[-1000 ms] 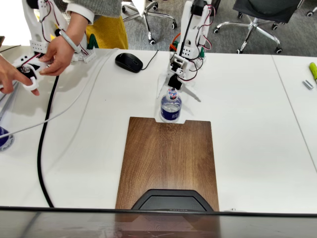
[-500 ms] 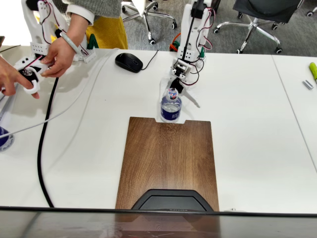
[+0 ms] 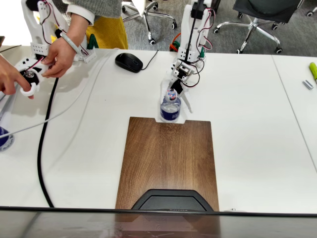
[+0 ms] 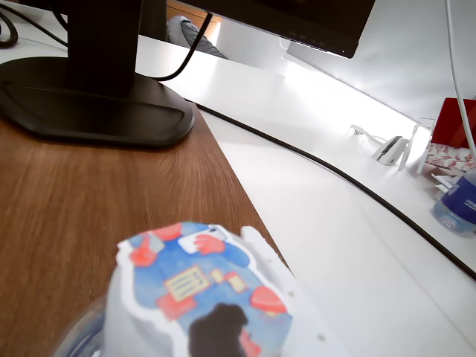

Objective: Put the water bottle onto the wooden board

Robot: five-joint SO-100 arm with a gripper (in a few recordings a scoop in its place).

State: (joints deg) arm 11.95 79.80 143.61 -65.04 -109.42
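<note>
Fixed view first: the gripper [image 3: 174,90] hangs at upper centre of the frame, its white fingers reaching down to the cap of the water bottle [image 3: 170,108]; whether they are closed on the cap, or how wide they stand, cannot be told from this height. The white arm [image 3: 190,34] rises from the far edge of the white table [image 3: 247,124] and leans forward and down toward the bottle, wires running along it. The bottle stands upright in the small notch at the far short edge of the wooden board [image 3: 167,161], which lies lengthwise at the middle of the frame. A black mouse [image 3: 129,62] sits to the upper left of the bottle, and a black cable [image 3: 42,148] runs down the left side of the table. Wrist view: the bottle's cap [image 4: 197,286], with its red and blue marks, sits close under the camera at lower centre, with a white finger [image 4: 286,305] just beside it on the right. Behind it the board [image 4: 89,216] spreads to the left, and a black monitor stand [image 4: 97,100] rests on it at upper left.
</note>
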